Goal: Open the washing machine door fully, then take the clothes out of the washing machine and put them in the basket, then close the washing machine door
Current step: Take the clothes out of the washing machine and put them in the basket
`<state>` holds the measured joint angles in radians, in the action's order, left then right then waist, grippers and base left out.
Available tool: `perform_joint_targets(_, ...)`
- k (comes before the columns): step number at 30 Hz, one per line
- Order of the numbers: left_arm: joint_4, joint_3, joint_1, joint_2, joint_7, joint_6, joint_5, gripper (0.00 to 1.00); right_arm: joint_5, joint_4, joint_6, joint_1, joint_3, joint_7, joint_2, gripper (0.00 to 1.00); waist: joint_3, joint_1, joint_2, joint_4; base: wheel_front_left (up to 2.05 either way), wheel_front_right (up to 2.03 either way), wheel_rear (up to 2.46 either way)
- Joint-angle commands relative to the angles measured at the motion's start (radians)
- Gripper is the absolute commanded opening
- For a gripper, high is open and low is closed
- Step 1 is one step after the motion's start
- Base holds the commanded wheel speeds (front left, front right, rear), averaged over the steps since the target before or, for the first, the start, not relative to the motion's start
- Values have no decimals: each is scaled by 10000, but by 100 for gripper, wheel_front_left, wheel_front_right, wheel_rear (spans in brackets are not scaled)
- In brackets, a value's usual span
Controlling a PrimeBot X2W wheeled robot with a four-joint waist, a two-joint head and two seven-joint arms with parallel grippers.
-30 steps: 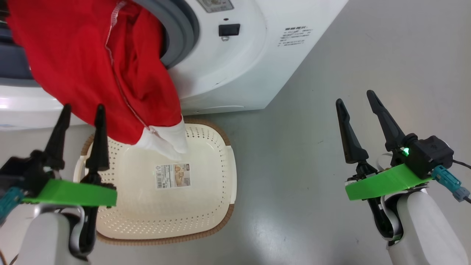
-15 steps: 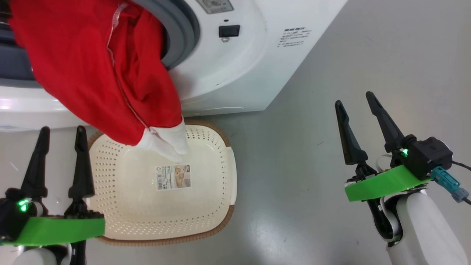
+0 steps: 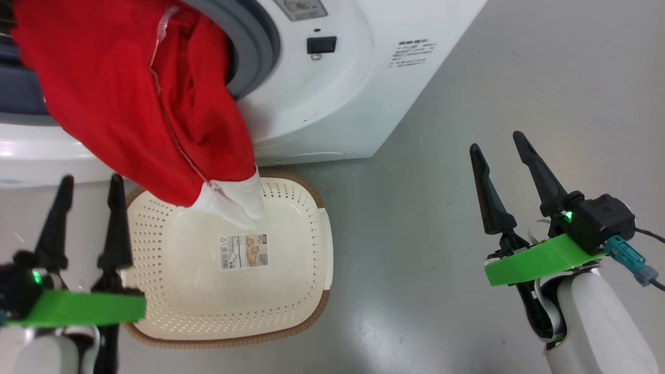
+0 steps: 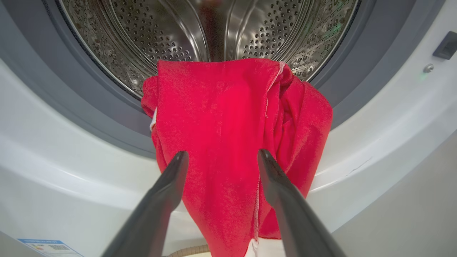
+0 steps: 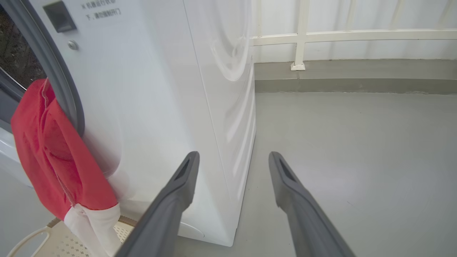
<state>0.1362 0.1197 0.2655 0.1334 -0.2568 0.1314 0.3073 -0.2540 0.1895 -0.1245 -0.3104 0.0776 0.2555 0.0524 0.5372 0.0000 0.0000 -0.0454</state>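
Observation:
The red clothes (image 3: pixel 130 93) hang out of the washing machine (image 3: pixel 332 88) over its grey gasket (image 3: pixel 254 47). Their white cuff (image 3: pixel 236 200) dangles into the cream basket (image 3: pixel 208 296) on the floor below. My left gripper (image 3: pixel 92 179) stands open by the basket's left rim, just below the cloth and apart from it. In the left wrist view the left gripper (image 4: pixel 222 152) points at the clothes (image 4: pixel 221 114) draped from the steel drum (image 4: pixel 142 32). My right gripper (image 3: pixel 496 141) is open over bare floor at the right. The washing machine door is out of view.
Grey floor (image 3: pixel 467 78) spreads to the right of the machine. In the right wrist view, past the open right gripper (image 5: pixel 233 154), a white railing (image 5: pixel 300 35) on a low curb closes the far side. A black latch socket (image 3: pixel 322 45) sits right of the opening.
My left gripper has drawn back down and to the left, away from the lower edge of the clothes, still open. The clothes, basket and right gripper have hardly moved.

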Motion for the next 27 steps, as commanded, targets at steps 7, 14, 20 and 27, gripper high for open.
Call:
perform_joint_targets(7, 726, 179, 1467, 908, -49, -8, 94, 100, -80, -221, -62, 198, 229, 63, -22, 100, 101, 0, 0, -32, 0, 0, 0)
perform_joint_targets(14, 2243, 102, 3172, 1319, -49, -8, 22, 100, -96, -241, -62, 101, 211, 63, -22, 100, 254, 0, 0, -43, 0, 0, 0)
perform_joint_targets(20, 3582, -183, 4464, 1658, 34, -8, 106, 100, -135, -281, -62, 22, 192, 63, -22, 100, 385, 0, 0, -80, 0, 0, 0)
perform_joint_targets(27, 5196, -462, 5679, 2020, 157, -8, 104, 100, -168, -296, -62, -36, 194, 63, -22, 100, 491, 0, 0, -106, 0, 0, 0)
